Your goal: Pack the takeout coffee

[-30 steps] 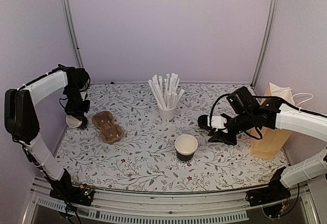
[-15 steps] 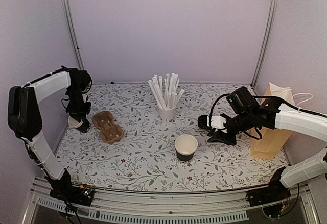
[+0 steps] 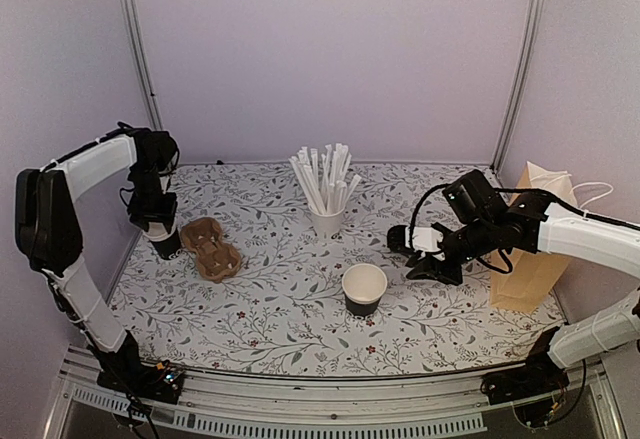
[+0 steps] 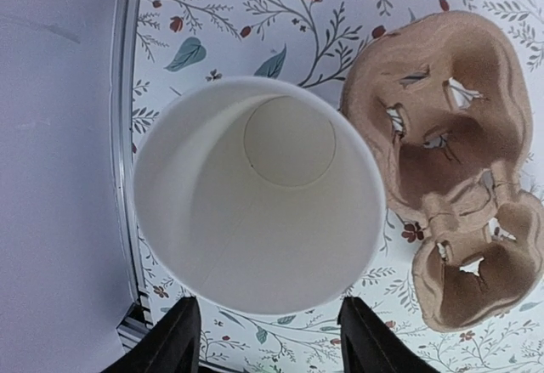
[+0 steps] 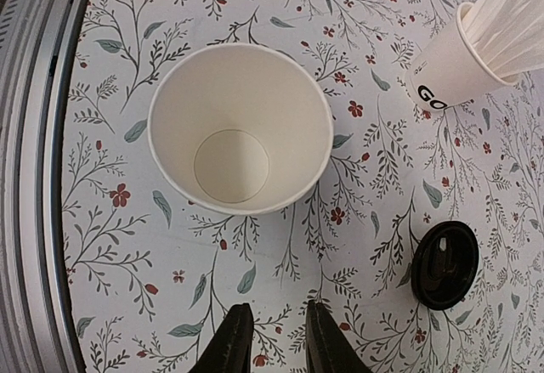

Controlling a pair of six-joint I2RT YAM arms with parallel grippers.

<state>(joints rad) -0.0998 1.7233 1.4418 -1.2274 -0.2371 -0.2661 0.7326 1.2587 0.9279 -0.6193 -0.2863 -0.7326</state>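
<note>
A black paper cup with a white inside [image 4: 255, 194] stands upright at the table's left edge [image 3: 168, 249], close beside the brown cup carrier [image 4: 450, 178]. My left gripper [image 4: 270, 330] hangs over it, open, its fingers apart from the rim on both sides. A second black cup [image 3: 363, 289] [image 5: 240, 127] stands upright mid-table. My right gripper [image 5: 272, 326] [image 3: 422, 267] hovers just right of it, jaws narrowly open with nothing between them. The round black lid [image 5: 445, 264] [image 3: 398, 239] lies flat on the table beside that gripper.
A white cup of paper-wrapped straws [image 3: 326, 199] [image 5: 459, 59] stands at the centre back. The brown carrier [image 3: 210, 247] lies left of centre. A brown paper bag [image 3: 530, 249] stands at the right edge. The metal rail [image 5: 42, 135] runs along the near edge.
My left gripper has shifted slightly right toward the carrier, set its cup upright on the table and opened, letting it go. The right arm has not moved.
</note>
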